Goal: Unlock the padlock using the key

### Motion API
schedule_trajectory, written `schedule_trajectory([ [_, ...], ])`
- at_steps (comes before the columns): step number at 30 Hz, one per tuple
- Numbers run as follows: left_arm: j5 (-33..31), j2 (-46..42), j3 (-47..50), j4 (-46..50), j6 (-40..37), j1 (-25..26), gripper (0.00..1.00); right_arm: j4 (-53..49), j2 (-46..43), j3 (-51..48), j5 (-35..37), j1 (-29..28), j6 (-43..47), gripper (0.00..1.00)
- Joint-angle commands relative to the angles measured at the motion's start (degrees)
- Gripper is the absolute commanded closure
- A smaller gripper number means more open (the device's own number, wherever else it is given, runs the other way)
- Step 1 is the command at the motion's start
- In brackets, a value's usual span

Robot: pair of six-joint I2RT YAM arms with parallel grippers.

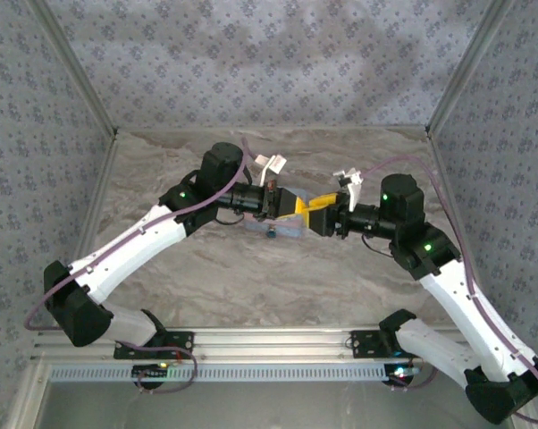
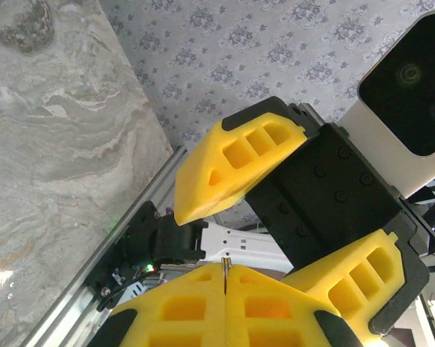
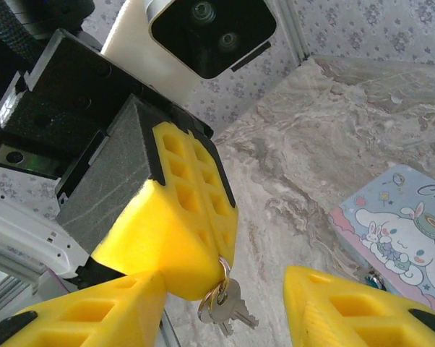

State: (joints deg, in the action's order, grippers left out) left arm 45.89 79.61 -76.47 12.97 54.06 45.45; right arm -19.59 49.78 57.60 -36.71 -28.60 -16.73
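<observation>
My left gripper (image 2: pixel 225 290) is shut on the key (image 2: pixel 225 267), whose thin metal edge pokes out between the yellow pads. From the right wrist, the ring and two keys (image 3: pixel 232 305) hang below those pinched fingers (image 3: pixel 181 224). Around them my right gripper (image 3: pixel 225 289) stands open, its jaws well apart on either side of the keys without touching them. Both grippers meet tip to tip over the table, left (image 1: pixel 290 206) and right (image 1: pixel 319 214). The padlock (image 1: pixel 272 232) is a tiny teal spot at the tin's near edge, just below the grippers.
A pale blue cartoon-printed tin box (image 3: pixel 398 231) lies flat on the marble table (image 1: pixel 251 286), under and slightly left of the grippers (image 1: pixel 278 225). Patterned walls enclose the table on three sides. An aluminium rail (image 1: pixel 269 344) runs along the near edge.
</observation>
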Motion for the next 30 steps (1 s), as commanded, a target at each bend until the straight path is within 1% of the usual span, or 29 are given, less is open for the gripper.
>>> schedule_trajectory([
  [1, -0.11, -0.65, -1.53, -4.85, 0.52, 0.58, 1.00, 2.56, -1.75, -1.13, -6.79, -0.58, -0.45, 0.53],
  [4, -0.14, -0.70, -1.52, -4.95, 0.67, 0.53, 1.00, 2.99, -2.01, -1.11, -6.63, -0.35, -0.49, 0.57],
  [6, 0.05, -0.60, -1.53, -5.61, 1.08, 0.54, 1.00, 2.82, -1.54, -1.00, -6.93, -0.54, -0.39, 0.57],
  [9, 0.19, -0.66, -1.56, -5.86, 1.25, 0.57, 1.00, 2.46, -1.24, -0.91, -5.33, -0.82, 0.02, 0.65],
  [13, 0.56, -0.76, -1.36, -6.05, 1.32, 0.52, 1.00, 1.82, -1.36, -0.34, -3.11, -0.84, 0.87, 0.70],
  [15, 0.98, -0.72, -1.40, -6.10, 1.34, 0.68, 1.00, 0.90, -1.13, 0.21, -1.91, -0.81, 1.60, 0.76],
  [16, 1.38, -0.62, -1.54, -6.12, 1.31, 0.63, 1.00, 0.43, -0.96, 0.56, -1.29, -0.76, 1.82, 0.81],
  [18, 1.84, -0.39, -1.96, -5.59, 0.87, 0.75, 1.00, -0.64, -0.34, 1.10, -1.17, -0.50, 2.47, 0.84],
  [24, 1.75, -0.25, -3.15, -2.87, -1.03, 0.81, 1.00, -1.17, -0.15, 1.61, 1.50, -0.05, 2.58, 0.97],
  [26, 1.69, -0.29, -3.37, -2.66, -1.32, 0.83, 1.00, -0.73, -0.13, 1.46, 1.60, 0.04, 2.35, 0.97],
  [27, 1.29, -0.35, -3.41, -2.32, -1.71, 0.86, 0.96, -0.55, -0.11, 1.52, 1.49, 0.04, 2.23, 0.97],
  [28, 1.18, -0.37, -3.45, -2.45, -1.91, 0.82, 1.00, -0.42, -0.01, 1.48, 1.10, 0.04, 2.02, 0.97],
  [29, 1.59, -0.45, -3.39, -2.96, -1.94, 0.86, 1.00, -0.36, 0.16, 1.37, 0.55, -0.04, 1.89, 0.96],
  [30, 2.01, -0.43, -3.39, -3.39, -1.85, 0.88, 1.00, -0.48, 0.40, 1.45, -1.01, -0.05, 2.03, 0.92],
])
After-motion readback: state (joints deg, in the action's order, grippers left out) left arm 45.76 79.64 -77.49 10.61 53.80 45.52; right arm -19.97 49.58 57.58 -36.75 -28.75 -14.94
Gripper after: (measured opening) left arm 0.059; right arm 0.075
